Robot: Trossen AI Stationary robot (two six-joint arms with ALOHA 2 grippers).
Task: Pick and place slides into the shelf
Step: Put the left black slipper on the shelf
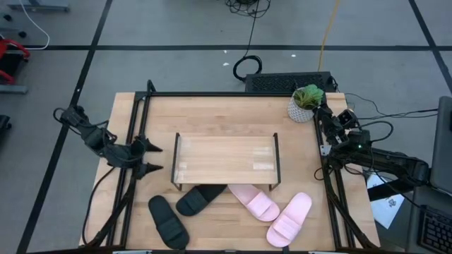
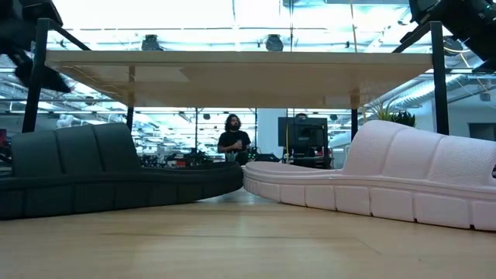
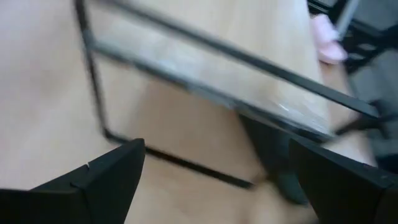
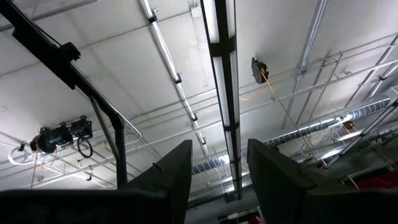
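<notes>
Four slides: two black, two pink, all on the surface at the near side of the shelf (image 1: 226, 156).
Black slide, left (image 1: 168, 223): lies fully in the open, near the surface's near edge, apart from the shelf.
Black slide, inner (image 1: 200, 199): its far end is hidden under the shelf board; how far it reaches in cannot be told from above.
Pink slide, inner (image 1: 255, 202): its far end is likewise tucked under the shelf's near edge, just beside the inner black one.
Pink slide, right (image 1: 290, 219): out in the open, angled, just beside the other pink one.
Low view: one black slide (image 2: 108, 170) and one pink slide (image 2: 380, 182) fill the sides and are cut off by the edges; their heels nearly meet under the board.
Left tool (image 1: 150, 158): fingers spread wide, holding nothing, just left of the shelf; its wrist view is blurred, shelf frame and a dark slide only roughly readable.
Right tool (image 1: 326, 115): at the far right by the potted plant (image 1: 307, 102), pointing up at the ceiling; fingers narrowly parted, nothing between them.
Surface (image 1: 212, 113): bare wood beyond the shelf.
Person (image 2: 233, 139): small figure in the room behind, partly hidden.
</notes>
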